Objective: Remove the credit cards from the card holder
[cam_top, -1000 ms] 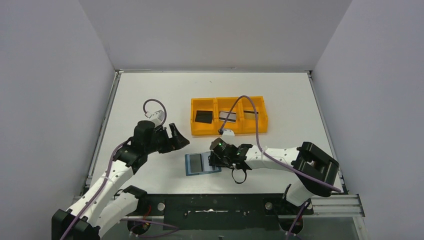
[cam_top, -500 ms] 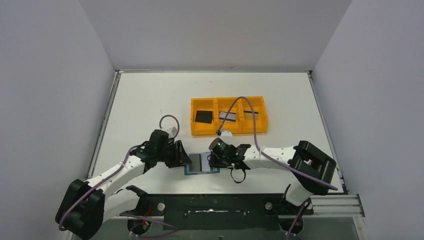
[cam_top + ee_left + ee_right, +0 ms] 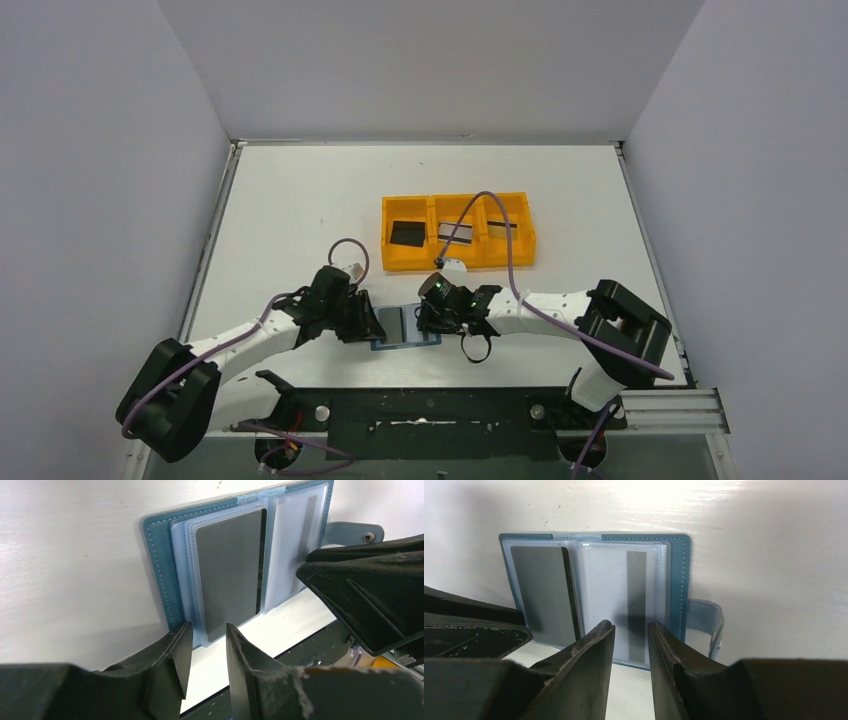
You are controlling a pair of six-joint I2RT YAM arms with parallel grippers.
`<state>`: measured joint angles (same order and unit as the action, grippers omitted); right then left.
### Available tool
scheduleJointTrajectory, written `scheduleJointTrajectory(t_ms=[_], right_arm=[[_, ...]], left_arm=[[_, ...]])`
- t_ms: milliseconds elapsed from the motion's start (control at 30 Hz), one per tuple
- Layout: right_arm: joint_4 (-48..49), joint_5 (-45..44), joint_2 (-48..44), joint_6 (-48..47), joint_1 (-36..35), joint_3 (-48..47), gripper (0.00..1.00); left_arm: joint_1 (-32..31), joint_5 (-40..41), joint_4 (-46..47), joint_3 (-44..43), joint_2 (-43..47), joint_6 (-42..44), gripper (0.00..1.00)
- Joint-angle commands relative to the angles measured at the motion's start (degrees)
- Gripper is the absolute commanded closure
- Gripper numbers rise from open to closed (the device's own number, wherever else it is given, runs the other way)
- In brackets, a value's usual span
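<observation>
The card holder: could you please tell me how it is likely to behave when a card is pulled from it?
The card holder lies open, flat and thin, so it probably slides on the smooth table unless pinned. Its clear sleeves look floppy and may lift with the dark card.

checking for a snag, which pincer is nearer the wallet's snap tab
Right. The right pincer sits beside the snap tab on the card holder; the left pincer is at the opposite edge.

The left gripper (image 3: 205, 632) and right gripper (image 3: 630, 627) point at each other, tips lowered and near. Each set of jaws stands narrowly apart. Both arms extend low and inward.
</observation>
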<state>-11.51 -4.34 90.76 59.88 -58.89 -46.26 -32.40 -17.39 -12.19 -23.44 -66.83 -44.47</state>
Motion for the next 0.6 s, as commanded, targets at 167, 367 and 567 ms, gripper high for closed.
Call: scheduleJointTrajectory(t_ms=[167,367,567], right_arm=[[-4.86,-4.75,0.34,0.69,-0.90,-3.12,0.67],[-1.39,-1.79,2.31,-0.37,-0.83,-3.19,0.68],[3.40,1.70,0.70,0.43,0.72,-0.20,0.70]], left_arm=[[-1.39,5.37,-0.13,-4.03,2.47,-0.20,0.66],[-3.75,3.46,4.30,-6.32,3.04,-0.64,0.58],[-6.05,2.20,8.62,-5.40,-3.24,-2.25,0.59]])
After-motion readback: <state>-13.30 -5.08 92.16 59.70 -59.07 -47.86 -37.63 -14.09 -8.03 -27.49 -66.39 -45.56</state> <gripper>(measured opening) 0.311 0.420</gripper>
